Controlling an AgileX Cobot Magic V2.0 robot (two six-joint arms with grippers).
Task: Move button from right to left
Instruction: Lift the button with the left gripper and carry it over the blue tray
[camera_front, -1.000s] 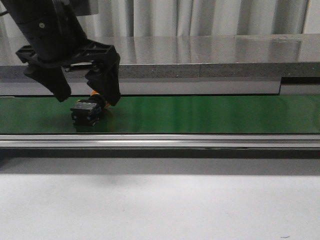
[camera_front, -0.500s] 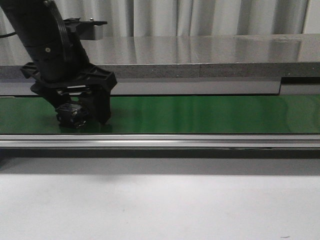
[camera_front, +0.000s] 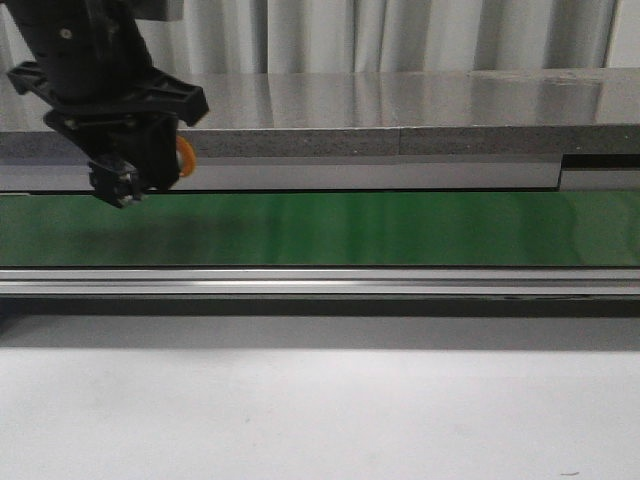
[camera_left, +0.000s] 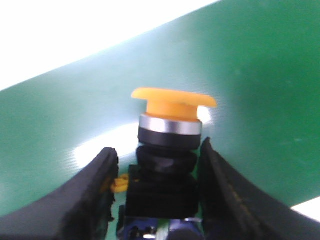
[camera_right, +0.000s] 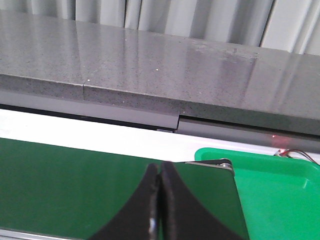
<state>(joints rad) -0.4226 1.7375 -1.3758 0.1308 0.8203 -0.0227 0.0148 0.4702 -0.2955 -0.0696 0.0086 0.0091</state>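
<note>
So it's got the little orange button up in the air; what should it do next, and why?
Probably carry it further left, then lower it. The left gripper holds the button by its black body, jaws shut on it, clear above the green belt, so nothing blocks a sideways move.

This looks like an industrial test cell or factory-style lab. A long green conveyor belt (camera_front: 400, 228) runs between metal side rails (camera_front: 320, 283), with a grey stone-look ledge (camera_front: 400, 105) behind it, pale curtains (camera_front: 400, 35) as a backdrop, and a green plastic tray (camera_right: 280, 195) at the belt's end.
</note>
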